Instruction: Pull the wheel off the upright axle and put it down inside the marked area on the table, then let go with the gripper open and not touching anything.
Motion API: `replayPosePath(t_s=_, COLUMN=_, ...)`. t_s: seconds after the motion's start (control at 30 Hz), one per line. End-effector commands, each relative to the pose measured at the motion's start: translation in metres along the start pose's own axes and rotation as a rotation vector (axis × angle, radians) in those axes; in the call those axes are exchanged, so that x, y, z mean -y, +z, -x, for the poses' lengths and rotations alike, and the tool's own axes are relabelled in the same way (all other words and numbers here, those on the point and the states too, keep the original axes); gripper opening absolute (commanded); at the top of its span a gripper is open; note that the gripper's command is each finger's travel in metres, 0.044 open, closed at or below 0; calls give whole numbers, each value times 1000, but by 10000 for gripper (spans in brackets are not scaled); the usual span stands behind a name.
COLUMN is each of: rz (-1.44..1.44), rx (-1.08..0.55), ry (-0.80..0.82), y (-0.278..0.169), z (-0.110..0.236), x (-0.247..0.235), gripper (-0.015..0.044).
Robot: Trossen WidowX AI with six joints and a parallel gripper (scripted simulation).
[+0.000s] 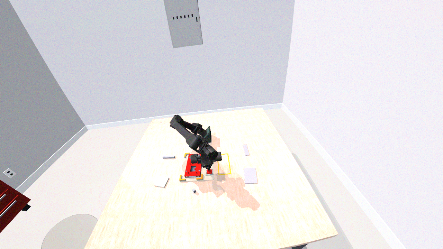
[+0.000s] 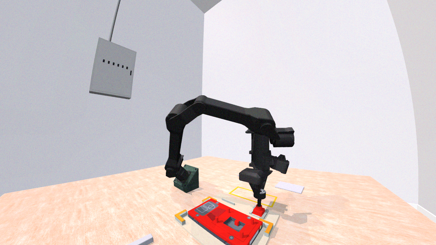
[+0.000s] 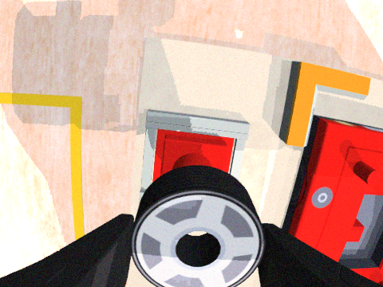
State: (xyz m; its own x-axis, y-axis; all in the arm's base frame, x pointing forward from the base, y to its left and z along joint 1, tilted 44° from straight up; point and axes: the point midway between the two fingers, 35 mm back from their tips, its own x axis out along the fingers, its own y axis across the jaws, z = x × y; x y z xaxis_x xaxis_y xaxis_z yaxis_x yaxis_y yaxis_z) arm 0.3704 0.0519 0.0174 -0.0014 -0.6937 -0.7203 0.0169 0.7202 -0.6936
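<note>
Top view: black parallel-jaw gripper hangs over the small red axle block, with the yellow-outlined marked area just beside it toward the table's right; wheel itself too small to make out here. Exterior view: gripper clenched on the black-tyred wheel with grey spoked hub, bore vertical, thin dark upright axle showing under it; whether the wheel has cleared the tip, cannot tell. Wrist view: wheel held between the fingers above the red block, yellow line off to the picture's left; judged next: straight lift, then sideways over that line.

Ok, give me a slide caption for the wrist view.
Gripper shut on the wheel, held above the red axle block, yellow-marked area alongside.
</note>
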Motion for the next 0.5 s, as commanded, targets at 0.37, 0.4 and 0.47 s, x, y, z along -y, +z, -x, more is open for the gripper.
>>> replayPosePath(t_s=0.37, rz=-3, rx=3, ry=6, y=0, z=24, x=0, gripper=0)
replayPosePath(t_s=0.4, rz=-3, rx=2, ry=6, y=0, z=27, x=0, gripper=0)
replayPosePath(t_s=0.47, rz=-3, rx=2, ry=6, y=0, z=32, x=1, gripper=0)
